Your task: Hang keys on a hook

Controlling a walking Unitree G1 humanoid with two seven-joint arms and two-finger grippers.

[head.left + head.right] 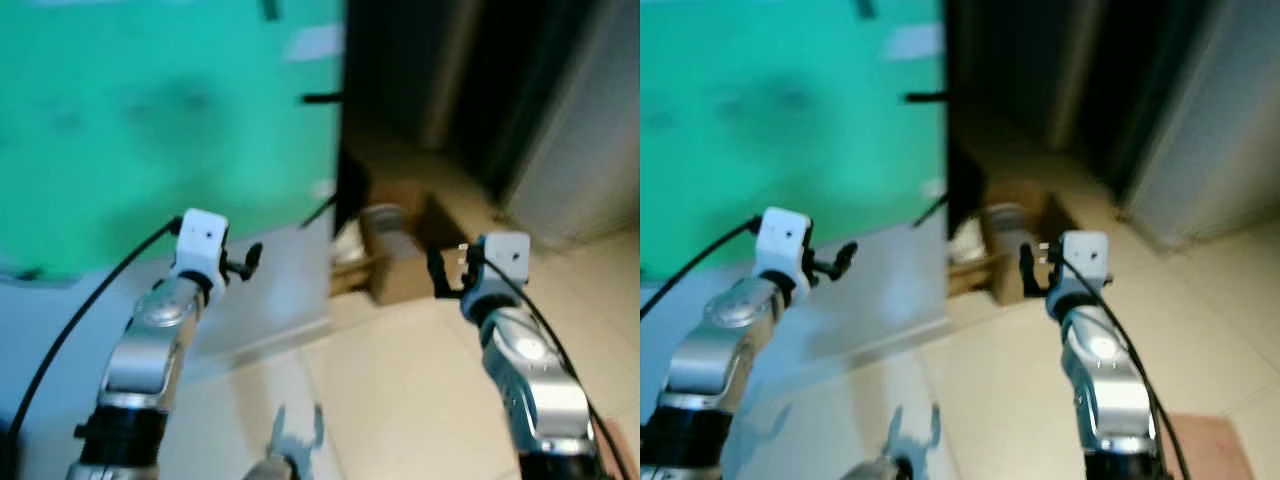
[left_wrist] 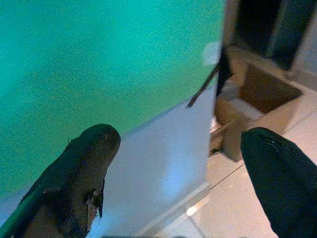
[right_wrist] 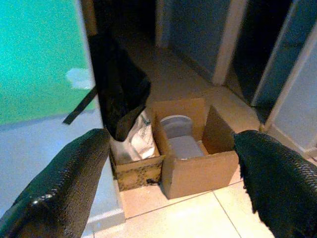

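Both arms are raised before a green wall (image 1: 150, 110) with a pale lower band. My left gripper (image 1: 245, 262) is held up close to that wall, open, with nothing between its fingers (image 2: 89, 163). My right gripper (image 1: 440, 275) hovers over the tiled floor facing the cardboard boxes, also open and empty, its fingers (image 3: 64, 183) spread wide. A short dark strip lies flat at the wall's right edge; blur hides what it is. I cannot make out any keys.
An open cardboard box (image 3: 193, 148) with pale containers stands on the floor beside a smaller box (image 3: 133, 161) holding a white bag. A black bag (image 3: 119, 94) hangs at the wall corner. Behind lies a dark hallway (image 1: 450, 70). Beige tiles (image 1: 400, 400) spread in front.
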